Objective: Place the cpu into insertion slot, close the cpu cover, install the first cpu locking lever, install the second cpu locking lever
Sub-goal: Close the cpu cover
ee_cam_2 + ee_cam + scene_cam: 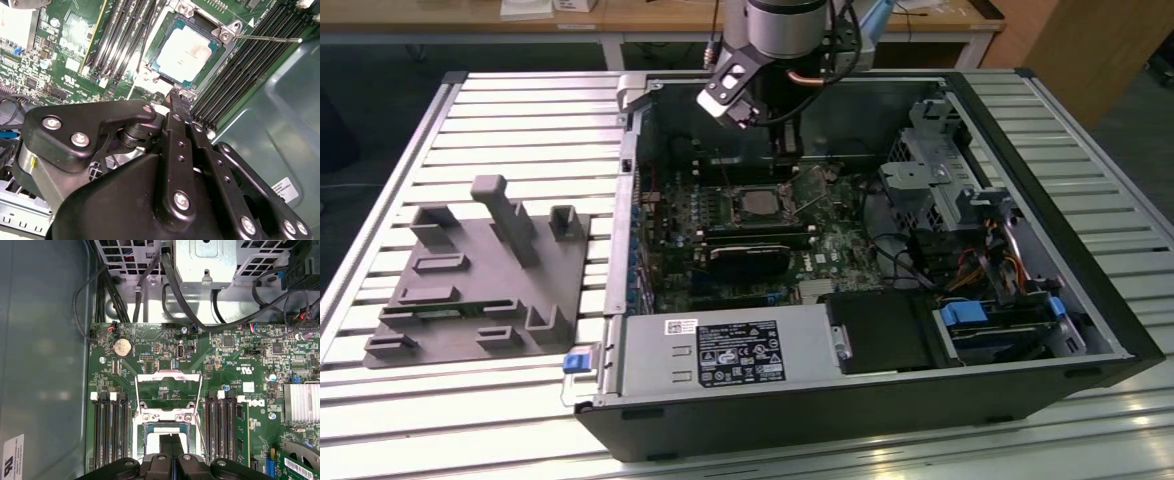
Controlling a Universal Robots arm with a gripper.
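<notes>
The cpu (pixel 186 49) lies flat in the insertion slot (pixel 227 34), its pale metallic face up; in the exterior view it (pixel 758 205) sits mid-board inside the open case. The cpu cover (pixel 169 375), a thin silvery frame, stands flipped open past the socket, with green board showing through its window. My gripper (pixel 181 97) hangs low over the socket's edge with its black fingers pressed together and nothing between them; I see it from both wrist views (pixel 171 442) and in the exterior view (pixel 783 160). A thin locking lever (pixel 265 37) sticks out unlatched beside the socket.
Long black memory slots (pixel 240 75) flank the socket on both sides. A black card (pixel 747 255) lies just in front of the socket. The drive cage (pixel 934 170), cables and power supply (pixel 720 355) crowd the case. A grey fixture (pixel 480 270) sits on the slatted table.
</notes>
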